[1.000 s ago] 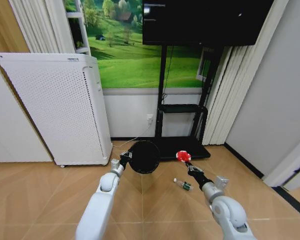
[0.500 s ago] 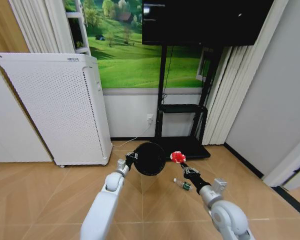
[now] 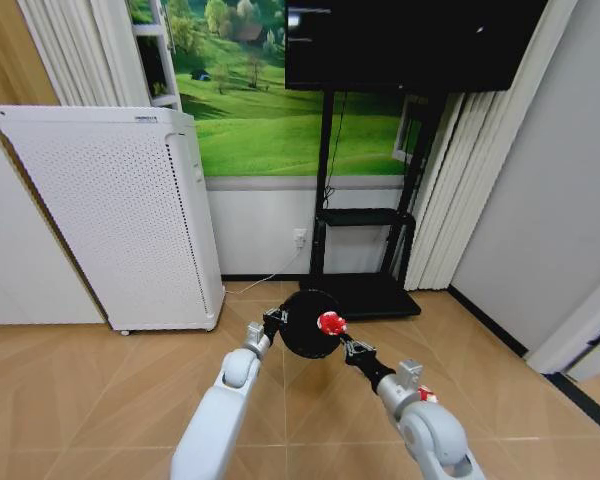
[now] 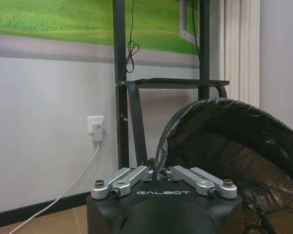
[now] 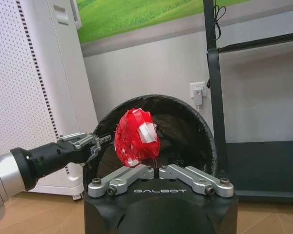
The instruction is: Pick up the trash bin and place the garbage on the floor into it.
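Trash bin [image 3: 311,323] is tilted mouth-toward-robot off the floor [image 3: 100,400], left gripper [image 3: 274,322] clamped on its rim. Right gripper [image 3: 342,345], pinched on the red-and-white packet [image 3: 330,323], has moved left from a second ago. Packet now sits at the bin mouth, so release looks due.

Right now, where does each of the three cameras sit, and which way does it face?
Head: looks down over the floor toward the wall; both arms show, meeting at the trash bin.
Left wrist: behind the left gripper, which clamps the bin's rim, facing the wall.
Right wrist: behind the right gripper, which holds the red-and-white packet at the bin's mouth.
All three views show the bin.
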